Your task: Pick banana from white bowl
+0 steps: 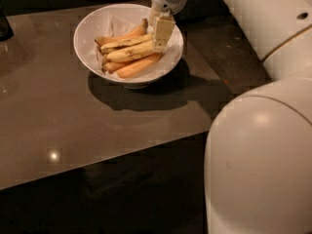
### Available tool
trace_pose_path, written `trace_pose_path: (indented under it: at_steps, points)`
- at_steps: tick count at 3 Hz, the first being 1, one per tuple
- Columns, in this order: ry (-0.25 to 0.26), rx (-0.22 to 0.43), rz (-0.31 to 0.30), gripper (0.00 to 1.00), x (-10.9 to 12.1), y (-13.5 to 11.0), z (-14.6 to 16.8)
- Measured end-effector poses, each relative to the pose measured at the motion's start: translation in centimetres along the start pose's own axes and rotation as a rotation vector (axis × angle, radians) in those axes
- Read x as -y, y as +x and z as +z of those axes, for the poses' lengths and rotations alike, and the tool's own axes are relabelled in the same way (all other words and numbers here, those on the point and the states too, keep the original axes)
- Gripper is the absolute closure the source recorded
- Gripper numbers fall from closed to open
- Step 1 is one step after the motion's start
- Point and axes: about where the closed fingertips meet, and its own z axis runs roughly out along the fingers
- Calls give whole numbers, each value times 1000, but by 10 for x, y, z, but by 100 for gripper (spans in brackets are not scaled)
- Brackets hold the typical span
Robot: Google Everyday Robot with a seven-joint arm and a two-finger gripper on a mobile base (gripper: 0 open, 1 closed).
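The white bowl (92,28) stands on the brown table at the back centre. Several bananas lie in it. The banana (130,52), thick and pale yellow, lies across the middle, between a slimmer brown-spotted one (122,42) behind it and an orange-toned one (137,66) in front. Another orange-toned banana (131,32) lies at the back. My gripper (161,34) reaches down from above into the bowl's right side, right at the banana's right end.
The glossy brown table (58,116) ends at a front edge running from lower left up to the right, with dark floor beyond. A dark object (5,24) stands at the far left edge. My white arm and body (263,160) fill the right side.
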Motion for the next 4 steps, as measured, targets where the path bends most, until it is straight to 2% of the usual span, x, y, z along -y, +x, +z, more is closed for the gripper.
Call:
trace_pose_path:
  at_steps: [1, 3, 4]
  points:
    - [-15, -8, 7, 42, -1, 4, 7]
    - [-36, -25, 16, 41, 0, 11, 18]
    - [-36, -25, 16, 60, -1, 11, 18]
